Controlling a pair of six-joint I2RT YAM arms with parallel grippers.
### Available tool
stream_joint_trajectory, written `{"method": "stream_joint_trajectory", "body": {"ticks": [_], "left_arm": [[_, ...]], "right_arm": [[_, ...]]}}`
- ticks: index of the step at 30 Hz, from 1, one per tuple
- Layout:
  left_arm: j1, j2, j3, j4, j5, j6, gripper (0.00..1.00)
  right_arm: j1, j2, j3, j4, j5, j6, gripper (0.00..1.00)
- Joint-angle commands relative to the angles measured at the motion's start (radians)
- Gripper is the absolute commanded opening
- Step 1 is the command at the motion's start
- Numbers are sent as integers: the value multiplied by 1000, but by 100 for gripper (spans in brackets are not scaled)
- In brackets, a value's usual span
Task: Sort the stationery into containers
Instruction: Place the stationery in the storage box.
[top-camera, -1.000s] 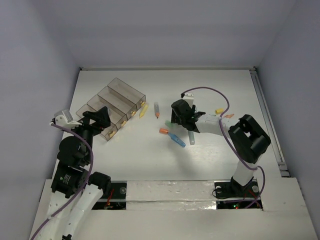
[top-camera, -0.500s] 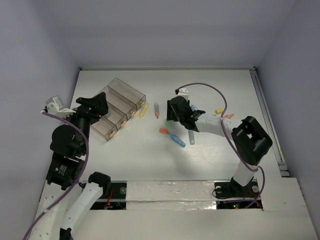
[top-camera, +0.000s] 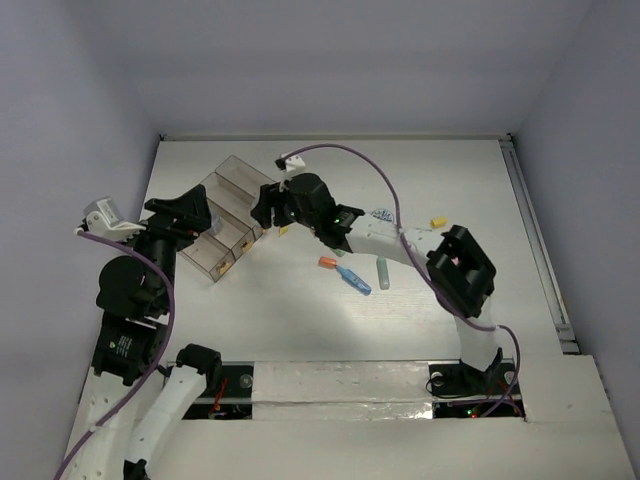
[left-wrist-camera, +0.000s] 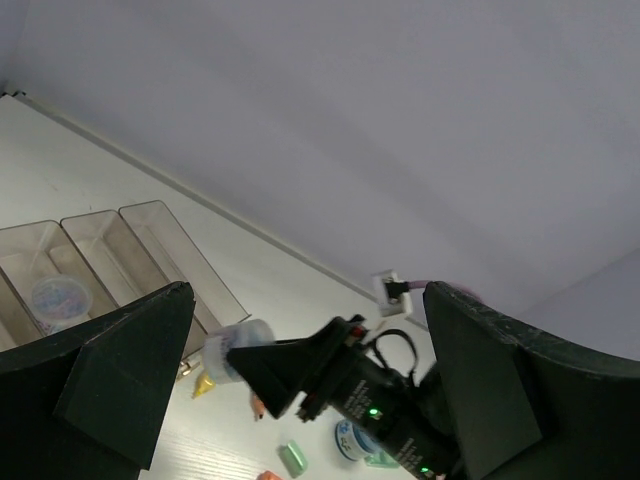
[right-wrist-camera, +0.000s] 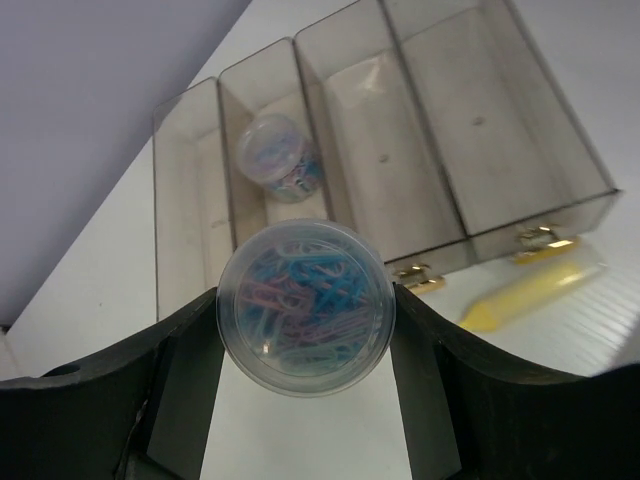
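**R grips clip tub over boxes**

R jaws clamp the clear tub, held up above boxes' clasp side. L jaws wide open, over boxes' left end. 2nd tub lies in 2nd box from left, R wrist view. Yellow pen on bench just by clasps; 3 pens further right of boxes.

Clip tub btwn fingers, 2nd tub in smoky boxes
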Motion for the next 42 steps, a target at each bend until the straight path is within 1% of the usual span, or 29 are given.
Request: {"method": "stream_joint_trajectory", "body": {"ticks": [1, 6, 12, 21, 25, 28, 33, 34, 35, 36, 37, 39, 40, 42], "left_arm": [[6, -17, -12, 47, -2, 1, 99], [6, -24, -29, 64, 12, 1, 99], [6, -27, -32, 58, 1, 4, 99], [15, -31, -24, 44, -32, -6, 99], [26, -38, -16, 33, -59, -3, 99], [26, -43, -13, 33, -59, -3, 99], [26, -46, -21, 38, -51, 11, 99], [26, -46, -22, 41, -49, 11, 99], [26, -46, -24, 41, -48, 13, 99], [26, -47, -26, 45, -40, 17, 99], [26, -47, -33, 51, -31, 25, 99], [26, -49, -38, 56, -19, 28, 99], [26, -47, -41, 56, -22, 30, 99], [26, -52, -45, 50, -33, 33, 99]], "right_arm": [[26, 68, 128, 65, -135, -25, 44], [65, 162, 246, 34, -178, -40, 44], [75, 261, 373, -24, -195, -62, 44], [84, 404, 563, -124, -165, -98, 44], [93, 435, 590, -147, -131, -117, 45], [93, 455, 597, -177, -105, -129, 46], [93, 469, 608, -182, -93, -138, 47], [93, 470, 611, -183, -64, -138, 48], [93, 473, 616, -187, -62, -140, 50], [102, 475, 620, -187, -62, -143, 55], [102, 476, 622, -187, -62, -145, 69], [102, 478, 627, -182, -65, -145, 83], [102, 479, 631, -180, -77, -146, 94], [102, 478, 662, -183, -79, -145, 99]]}}
